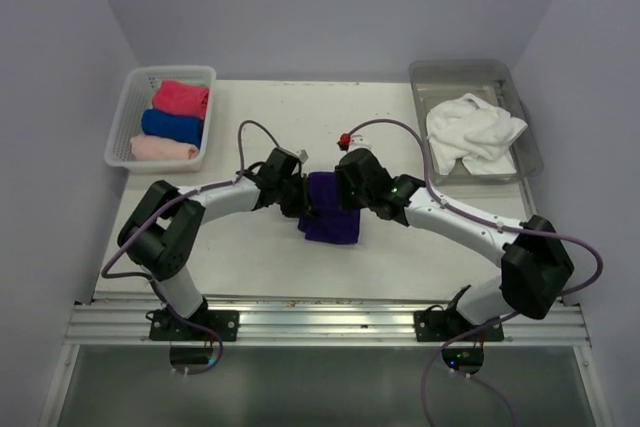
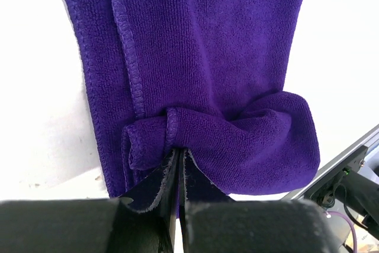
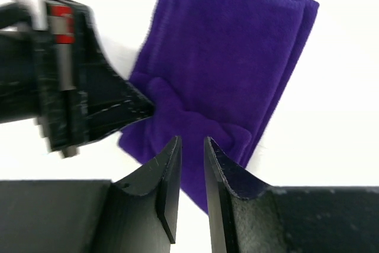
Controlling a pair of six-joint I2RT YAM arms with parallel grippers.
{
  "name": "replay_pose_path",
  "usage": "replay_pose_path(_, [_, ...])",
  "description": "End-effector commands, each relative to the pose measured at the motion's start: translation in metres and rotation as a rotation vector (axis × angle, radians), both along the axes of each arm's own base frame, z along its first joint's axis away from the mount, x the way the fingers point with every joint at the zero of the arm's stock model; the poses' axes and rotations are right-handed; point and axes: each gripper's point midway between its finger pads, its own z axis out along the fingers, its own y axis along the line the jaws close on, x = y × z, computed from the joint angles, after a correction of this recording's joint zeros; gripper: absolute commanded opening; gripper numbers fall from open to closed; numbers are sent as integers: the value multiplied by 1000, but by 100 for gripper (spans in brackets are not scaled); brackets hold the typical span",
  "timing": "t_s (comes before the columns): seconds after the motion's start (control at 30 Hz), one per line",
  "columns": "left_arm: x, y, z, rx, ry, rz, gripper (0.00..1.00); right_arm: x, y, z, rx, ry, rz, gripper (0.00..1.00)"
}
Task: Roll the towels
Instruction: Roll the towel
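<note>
A deep purple towel (image 1: 330, 219) lies folded into a long strip at the table's middle, with its near end curled into a small starting roll (image 2: 237, 140). My left gripper (image 1: 300, 197) (image 2: 179, 151) is shut, its tips pinching the fold of that roll. In the right wrist view the purple towel (image 3: 231, 57) stretches away, and the left gripper (image 3: 89, 105) reaches in from the left. My right gripper (image 1: 345, 187) (image 3: 192, 140) hovers well above the towel. Its jaws stand a narrow gap apart with nothing between them.
A white lattice basket (image 1: 125, 127) at the back left holds rolled hot pink (image 1: 182, 97), blue (image 1: 172, 126) and pale pink (image 1: 163, 148) towels. A clear tray (image 1: 525, 117) at the back right holds a crumpled white towel (image 1: 472, 132). The table's metal front rail (image 2: 349, 158) runs close by.
</note>
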Motion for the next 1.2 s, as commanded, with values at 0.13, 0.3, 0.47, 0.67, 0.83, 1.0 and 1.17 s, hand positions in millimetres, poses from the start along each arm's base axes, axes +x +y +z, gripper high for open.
replay_pose_path(0.13, [16, -2, 4, -3, -22, -8, 6, -6, 11, -22, 3, 35, 44, 26])
replay_pose_path(0.3, [19, 3, 4, 15, -19, -4, 5, 7, 3, -48, -116, 38, 23, 25])
replay_pose_path(0.47, [25, 6, 6, 22, -31, -7, 5, 10, -9, -76, -194, 52, -15, 24])
replay_pose_path(0.67, [31, 4, 2, 27, -30, -32, 5, -28, -3, -95, -96, 148, -42, 21])
replay_pose_path(0.83, [34, 1, 3, 16, -36, -58, 5, -70, 11, -88, -18, 185, -61, 21])
replay_pose_path(1.0, [29, -2, 3, -8, -22, -81, 5, -62, 0, -60, -23, 104, -114, 24])
replay_pose_path(1.17, [22, 2, -2, 0, -4, -83, 4, -60, -2, -11, -98, -49, -34, 47])
